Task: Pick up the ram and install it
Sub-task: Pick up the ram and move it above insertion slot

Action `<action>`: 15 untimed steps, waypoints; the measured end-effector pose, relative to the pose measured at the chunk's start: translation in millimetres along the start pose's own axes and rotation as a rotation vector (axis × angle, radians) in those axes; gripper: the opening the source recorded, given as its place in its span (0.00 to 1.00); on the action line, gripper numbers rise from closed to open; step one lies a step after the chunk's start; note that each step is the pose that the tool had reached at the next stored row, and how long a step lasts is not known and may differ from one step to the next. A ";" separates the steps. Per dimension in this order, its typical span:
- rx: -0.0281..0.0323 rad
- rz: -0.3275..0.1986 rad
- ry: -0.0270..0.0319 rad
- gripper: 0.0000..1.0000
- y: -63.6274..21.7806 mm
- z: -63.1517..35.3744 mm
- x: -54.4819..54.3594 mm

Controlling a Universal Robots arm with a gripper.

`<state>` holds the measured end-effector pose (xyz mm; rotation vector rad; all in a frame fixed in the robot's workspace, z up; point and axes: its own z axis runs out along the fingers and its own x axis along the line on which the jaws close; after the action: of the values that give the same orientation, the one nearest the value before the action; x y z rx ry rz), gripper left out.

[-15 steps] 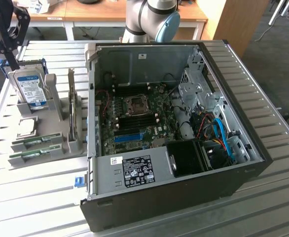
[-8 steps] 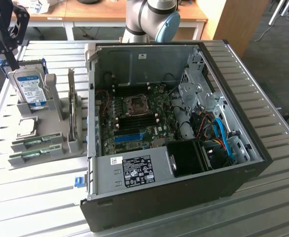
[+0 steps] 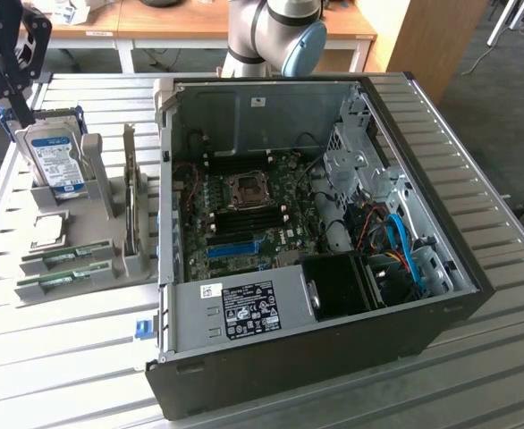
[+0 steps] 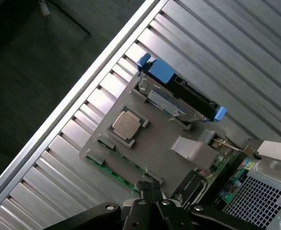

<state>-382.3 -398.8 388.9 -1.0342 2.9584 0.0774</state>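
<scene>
Lying edgewise: slim green ram (image 3: 63,282)

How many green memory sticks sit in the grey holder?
2: one thin green circuit-board stick beside the square silver processor chip, a second green stick at the grey plastic holder's edge.

- bench (image 3: 65,357): silver metal, ribbed in parallel slats
- computer case (image 3: 333,366): black shell, grey inside; black-and-white sticker (image 3: 250,311) on near wall
- motherboard (image 3: 244,210): dark green, one blue slot
- cables (image 3: 396,241), case's right in exterior view: blue, orange
- holder (image 3: 101,259), exterior view's left: plain grey
- hard drive (image 3: 54,161): silver, blue-and-white label, blue frame
- ram sticks (image 3: 65,257): green, pale labels
- claw (image 4: 151,191): black
- arm (image 3: 271,31), far: grey, light-blue cap
- floor (image 4: 25,72): dark grey
</scene>
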 end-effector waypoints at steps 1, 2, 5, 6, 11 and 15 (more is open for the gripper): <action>-0.0003 -0.015 0.0006 0.11 0.0 0.0 0.0; -0.0007 -0.029 0.0013 0.11 0.0 0.0 0.0; -0.0017 -0.071 0.0030 0.11 0.0 0.0 0.1; -0.0020 -0.085 0.0037 0.11 0.1 0.0 0.1; -0.0038 -0.153 0.0065 0.11 0.2 0.0 0.2; -0.0053 -0.209 0.0088 0.11 0.2 0.0 0.3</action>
<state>-382.6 -398.9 388.9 -1.3392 2.8388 0.0794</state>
